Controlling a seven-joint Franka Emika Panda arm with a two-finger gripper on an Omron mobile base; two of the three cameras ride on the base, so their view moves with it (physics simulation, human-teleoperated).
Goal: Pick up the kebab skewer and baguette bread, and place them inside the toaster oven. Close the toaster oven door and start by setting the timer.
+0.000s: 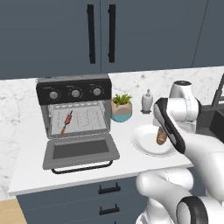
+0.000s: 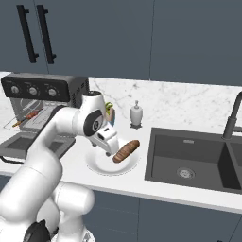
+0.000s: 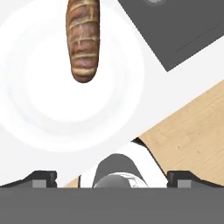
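Observation:
The toaster oven (image 1: 73,92) stands on the counter at the left, and its door (image 1: 81,151) is folded down flat. The kebab skewer (image 1: 68,121) lies on the wire rack inside; from the right it shows as a kebab skewer (image 2: 28,116) behind the arm. On a white plate (image 1: 146,146) near the counter's front lies the baguette bread (image 2: 126,150). My gripper (image 2: 111,149) hangs low over the plate, just left of the loaf and apart from it. In the hand view the baguette bread (image 3: 83,41) is well ahead of my open gripper (image 3: 113,178), whose fingertips (image 3: 41,178) hold nothing.
A potted plant (image 1: 121,107) and a soap dispenser (image 1: 147,101) stand behind the plate by the wall. The dark sink (image 2: 189,160) with its faucet (image 2: 234,118) is right of the plate. Upper cabinets hang above; the counter edge runs close in front.

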